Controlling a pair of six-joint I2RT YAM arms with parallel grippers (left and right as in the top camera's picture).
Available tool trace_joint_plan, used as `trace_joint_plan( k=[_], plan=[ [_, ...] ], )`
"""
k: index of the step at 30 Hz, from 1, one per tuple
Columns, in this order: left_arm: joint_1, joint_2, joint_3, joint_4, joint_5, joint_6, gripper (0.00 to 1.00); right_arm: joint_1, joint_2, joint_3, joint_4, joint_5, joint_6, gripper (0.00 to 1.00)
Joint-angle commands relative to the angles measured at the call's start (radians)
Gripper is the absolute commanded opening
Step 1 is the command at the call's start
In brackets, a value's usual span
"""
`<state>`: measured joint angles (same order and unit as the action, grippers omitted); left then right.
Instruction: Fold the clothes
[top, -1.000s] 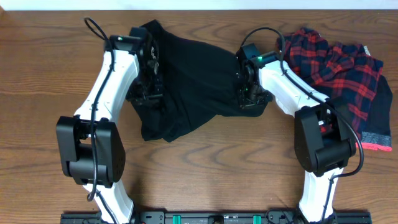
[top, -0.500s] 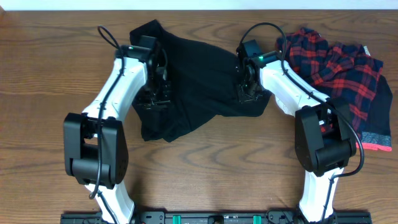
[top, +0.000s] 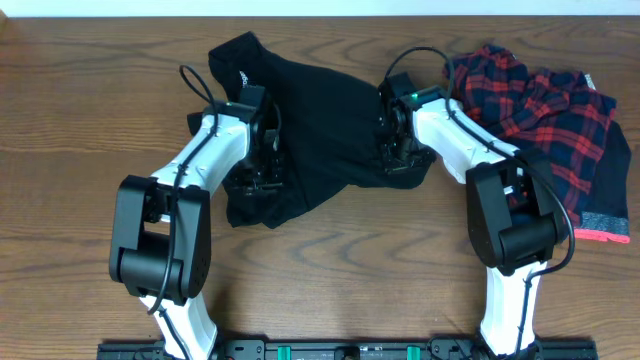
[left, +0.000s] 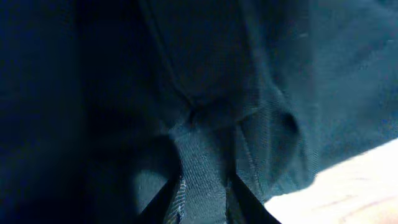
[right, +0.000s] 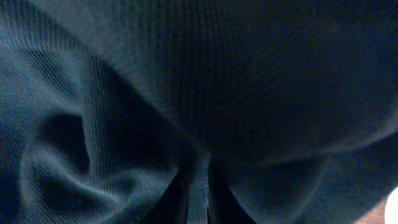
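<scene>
A black shirt (top: 320, 120) lies crumpled across the middle of the table, its collar end at the back left. My left gripper (top: 262, 172) is down on the shirt's left side, part open over its black fabric (left: 202, 180). At the shirt's right edge my right gripper (top: 393, 150) pinches a thin ridge of the same cloth (right: 199, 186). In both wrist views dark cloth fills almost the whole picture and bunches up near the fingers. A red-and-navy plaid garment (top: 540, 110) lies heaped to the right, untouched.
The brown wooden table (top: 330, 270) shows bare in front of the shirt and at the far left. A dark piece with a grey band and a red edge (top: 607, 215) lies under the plaid heap at the right edge.
My left arm has swung rightward over the shirt, leaving the cloth where it was. The right gripper has stayed nearly in place, with the cloth held.
</scene>
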<state>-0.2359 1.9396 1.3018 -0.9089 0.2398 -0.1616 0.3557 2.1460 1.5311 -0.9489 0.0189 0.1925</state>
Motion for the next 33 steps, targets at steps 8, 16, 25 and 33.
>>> trace_joint_plan(
  k=[8,16,25,33],
  plan=[
    [0.051,0.010,-0.042,0.072,-0.080,-0.028,0.25,-0.011,0.035,-0.055,-0.086,0.012,-0.014,0.05],
    [0.147,0.029,-0.042,0.103,-0.103,-0.028,0.27,-0.045,0.035,-0.055,-0.200,0.048,0.010,0.01],
    [0.254,0.079,-0.042,0.142,-0.134,-0.028,0.28,-0.139,0.035,-0.055,-0.297,0.082,0.058,0.01],
    [0.335,0.080,-0.042,0.160,-0.137,-0.043,0.28,-0.169,0.035,-0.055,-0.294,0.083,0.058,0.01]
  ],
)
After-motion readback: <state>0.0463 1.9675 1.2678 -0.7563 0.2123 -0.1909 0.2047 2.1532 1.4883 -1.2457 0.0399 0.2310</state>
